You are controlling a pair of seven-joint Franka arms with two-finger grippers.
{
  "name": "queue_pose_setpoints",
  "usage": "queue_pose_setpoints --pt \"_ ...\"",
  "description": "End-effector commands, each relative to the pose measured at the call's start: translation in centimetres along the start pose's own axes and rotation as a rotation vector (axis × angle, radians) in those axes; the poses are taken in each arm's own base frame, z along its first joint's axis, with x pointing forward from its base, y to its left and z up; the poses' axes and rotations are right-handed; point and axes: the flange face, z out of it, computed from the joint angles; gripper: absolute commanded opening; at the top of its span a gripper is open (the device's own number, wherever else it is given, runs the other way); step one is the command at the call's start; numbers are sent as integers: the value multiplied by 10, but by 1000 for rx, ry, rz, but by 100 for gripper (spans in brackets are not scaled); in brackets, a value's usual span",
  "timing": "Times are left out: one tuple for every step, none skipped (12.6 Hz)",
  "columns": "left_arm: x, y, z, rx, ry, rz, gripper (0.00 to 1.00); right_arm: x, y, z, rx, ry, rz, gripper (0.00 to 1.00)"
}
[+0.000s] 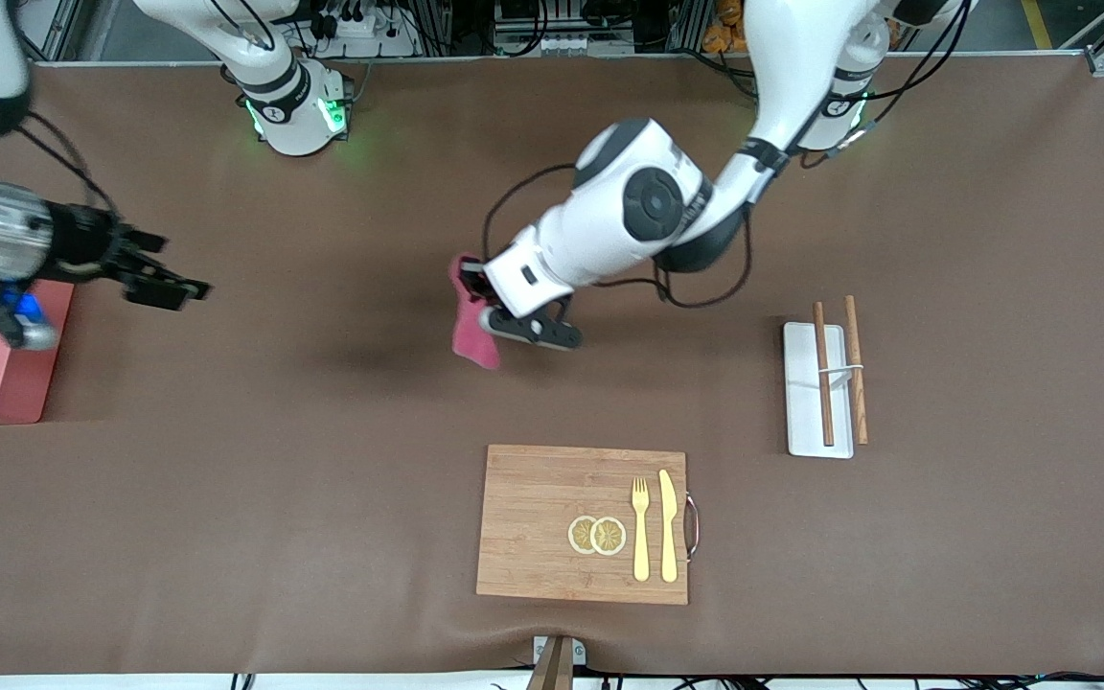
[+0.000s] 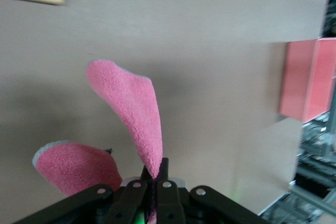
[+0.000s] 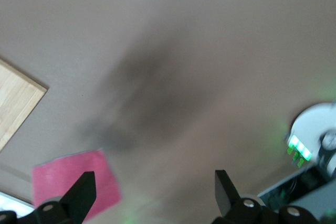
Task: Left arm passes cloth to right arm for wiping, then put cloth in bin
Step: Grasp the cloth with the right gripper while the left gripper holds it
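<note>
Crimson cloth (image 1: 471,321), one, clenched in the left pincer (image 1: 475,287) over the table; right pincer (image 1: 190,290) spread, empty.

I am looking at a robotics lab set up as a test bench. Two white arms are bolted along the far edge of a wide brown surface (image 1: 226,479): the left arm (image 1: 648,206) and the right arm (image 1: 284,96), whose base glows green. Past that edge I see aluminium framing (image 1: 1103,57), a power strip (image 1: 351,29) and tangled cables. A wooden board (image 1: 552,522) with a toy fork (image 1: 641,527) and knife (image 1: 669,525) reads as staged props.
</note>
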Motion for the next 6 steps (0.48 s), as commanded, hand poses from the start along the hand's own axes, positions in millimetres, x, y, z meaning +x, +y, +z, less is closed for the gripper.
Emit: queue_pose_setpoints --pt "-15 30 6 -105 56 -72 0 7 -28 35 -5 -149 228 100" --pt "-20 40 6 -161 97 -117 0 9 -37 48 -4 -211 289 100" --pt "-26 49 7 -207 141 -145 0 9 -47 64 -18 -257 329 100" --pt "-27 54 5 -238 175 -168 0 8 -55 75 -28 -271 340 100" --pt "-32 61 4 -273 203 -195 0 7 -61 84 -30 -278 341 100" --pt "-33 63 4 -306 238 -221 0 7 -64 90 -34 -296 343 100"
